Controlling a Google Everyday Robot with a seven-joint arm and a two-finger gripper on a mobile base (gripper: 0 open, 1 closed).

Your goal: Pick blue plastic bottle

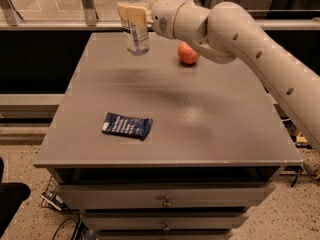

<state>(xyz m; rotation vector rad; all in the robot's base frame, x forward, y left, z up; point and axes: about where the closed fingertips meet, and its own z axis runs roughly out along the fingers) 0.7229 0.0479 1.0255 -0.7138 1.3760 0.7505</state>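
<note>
One camera looks down from above the near edge of the surface [200, 129], facing far, close enough that its top fills the frame. The pincer [134, 18], clamped on the blue plastic bottle [137, 41], sits just left of centre, by the frame's top edge.

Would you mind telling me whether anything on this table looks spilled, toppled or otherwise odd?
Nothing stands out. The gripper holds the blue plastic bottle roughly upright at the far end of the table, the apple sits beside it, and the blue packet lies flat.
</note>
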